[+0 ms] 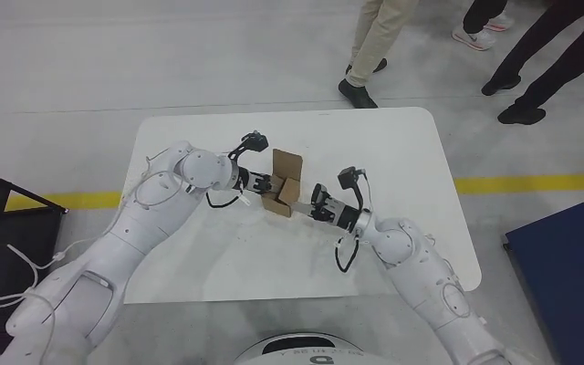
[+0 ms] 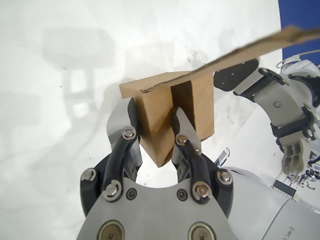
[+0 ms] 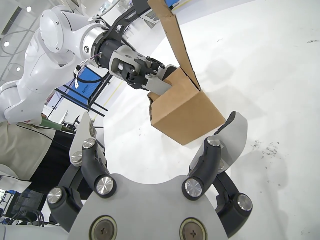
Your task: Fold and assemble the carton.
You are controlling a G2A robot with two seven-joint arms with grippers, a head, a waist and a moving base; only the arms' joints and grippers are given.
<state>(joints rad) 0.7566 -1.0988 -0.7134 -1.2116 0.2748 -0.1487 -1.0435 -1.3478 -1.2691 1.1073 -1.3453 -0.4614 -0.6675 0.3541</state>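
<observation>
— Carton (image 1: pixel 286 181) from above: you have it about over the middle of the table (image 1: pixel 392 155). Your left gripper (image 1: pixel 260 185) is on one side of the carton and your right gripper (image 1: pixel 306 210) on the opposite side, both close in.

— Agreed. On your left wrist camera, the left gripper (image 2: pixel 153 107) is clamped on one carton wall, a finger on each face of it. The open flap (image 2: pixel 225 61) runs as a long strip off the carton's top edge. One finger (image 2: pixel 235 78) of your right gripper sits just beside the carton's far wall.

— Your right wrist camera shows the right gripper (image 3: pixel 160 121) spread wide, gripping nothing. The carton (image 3: pixel 185 111) lies straight ahead of it, a lower corner just beside one finger; I can't tell whether they touch.

— The carton looks lifted off the table there. The flap (image 3: pixel 175 36) stands up from the carton's top edge, its long axis pointing away from the carton's body.

— So I'd judge the flap is your next fold. Your free right gripper is the one for it, and it would need to rise from the carton's side to the flap.
</observation>
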